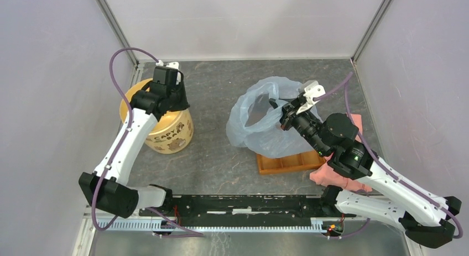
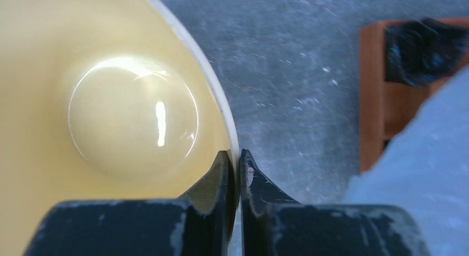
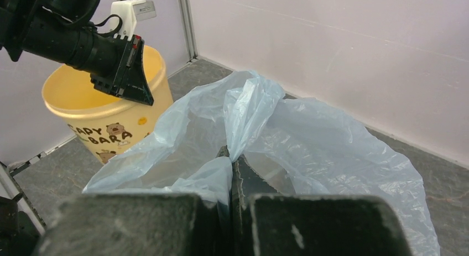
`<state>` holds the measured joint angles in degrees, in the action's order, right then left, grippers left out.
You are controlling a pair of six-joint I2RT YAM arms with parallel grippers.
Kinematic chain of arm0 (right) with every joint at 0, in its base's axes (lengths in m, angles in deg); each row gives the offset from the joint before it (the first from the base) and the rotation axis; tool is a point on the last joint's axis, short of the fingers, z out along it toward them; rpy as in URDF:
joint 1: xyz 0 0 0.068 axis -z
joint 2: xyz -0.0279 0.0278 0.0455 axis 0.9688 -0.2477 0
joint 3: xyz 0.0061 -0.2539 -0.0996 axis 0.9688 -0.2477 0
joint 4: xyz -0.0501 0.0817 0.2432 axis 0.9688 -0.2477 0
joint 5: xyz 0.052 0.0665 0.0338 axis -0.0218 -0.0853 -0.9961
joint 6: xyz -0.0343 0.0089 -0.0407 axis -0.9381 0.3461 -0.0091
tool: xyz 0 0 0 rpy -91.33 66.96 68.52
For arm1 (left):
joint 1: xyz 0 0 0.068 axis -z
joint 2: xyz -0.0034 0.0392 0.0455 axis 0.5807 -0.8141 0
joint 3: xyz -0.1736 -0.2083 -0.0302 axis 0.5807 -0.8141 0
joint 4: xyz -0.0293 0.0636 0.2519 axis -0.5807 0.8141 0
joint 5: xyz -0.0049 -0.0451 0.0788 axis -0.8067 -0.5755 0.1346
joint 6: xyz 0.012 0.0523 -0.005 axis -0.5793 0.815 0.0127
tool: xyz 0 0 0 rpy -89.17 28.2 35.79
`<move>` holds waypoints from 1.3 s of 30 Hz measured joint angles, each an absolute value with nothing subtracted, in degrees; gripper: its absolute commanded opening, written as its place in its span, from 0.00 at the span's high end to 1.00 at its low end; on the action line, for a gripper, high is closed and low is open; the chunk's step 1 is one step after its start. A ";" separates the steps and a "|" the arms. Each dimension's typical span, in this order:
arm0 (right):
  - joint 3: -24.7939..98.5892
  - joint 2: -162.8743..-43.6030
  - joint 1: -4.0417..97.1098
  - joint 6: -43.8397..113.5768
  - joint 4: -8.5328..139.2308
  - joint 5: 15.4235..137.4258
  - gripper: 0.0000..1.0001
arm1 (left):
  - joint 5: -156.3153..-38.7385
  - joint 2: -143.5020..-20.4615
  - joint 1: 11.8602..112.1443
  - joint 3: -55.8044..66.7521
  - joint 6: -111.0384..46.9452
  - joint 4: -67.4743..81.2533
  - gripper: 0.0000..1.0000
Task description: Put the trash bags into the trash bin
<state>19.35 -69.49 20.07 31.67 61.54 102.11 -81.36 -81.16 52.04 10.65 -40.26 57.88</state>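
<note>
Looks like the carry step. The right claw [image 3: 230, 159] is pinched tight on a fold of the thin pale blue-grey plastic trash bag [image 3: 321, 140], which billows around it. The left claw [image 2: 235, 166] is clamped on the rim of the round cream-yellow bucket [image 2: 55, 46], well off to the right claw's left. Next I'd guess it swings the bag over that opening.

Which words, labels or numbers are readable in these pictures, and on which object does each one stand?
"CAPY BARA": brown lettering on the side of the trash bin, above the cartoon animals.
No other readable text shows in any view.
</note>
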 measured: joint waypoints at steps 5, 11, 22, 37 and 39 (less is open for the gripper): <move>21.18 -70.49 20.07 30.27 61.47 102.52 0.99 | -86.68 -79.37 55.78 10.25 -40.39 58.01 0.98; 26.50 -73.25 20.07 28.04 60.64 104.78 0.99 | -86.83 -78.41 71.12 8.07 -44.15 55.17 0.98; 34.98 -75.46 20.07 26.10 58.26 106.85 0.99 | -86.98 -80.14 82.64 6.71 -49.63 50.69 0.53; 47.85 -82.78 20.07 48.17 71.70 87.03 0.99 | -81.95 -48.73 83.12 6.32 -51.71 47.12 0.08; 50.89 -85.90 19.85 55.25 73.30 85.85 0.99 | -81.41 -43.33 83.12 5.92 -51.73 45.99 0.07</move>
<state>50.89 -85.90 19.85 55.25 73.30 85.85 -81.41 -43.33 83.12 5.92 -51.73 45.99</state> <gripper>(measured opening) 0.010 0.919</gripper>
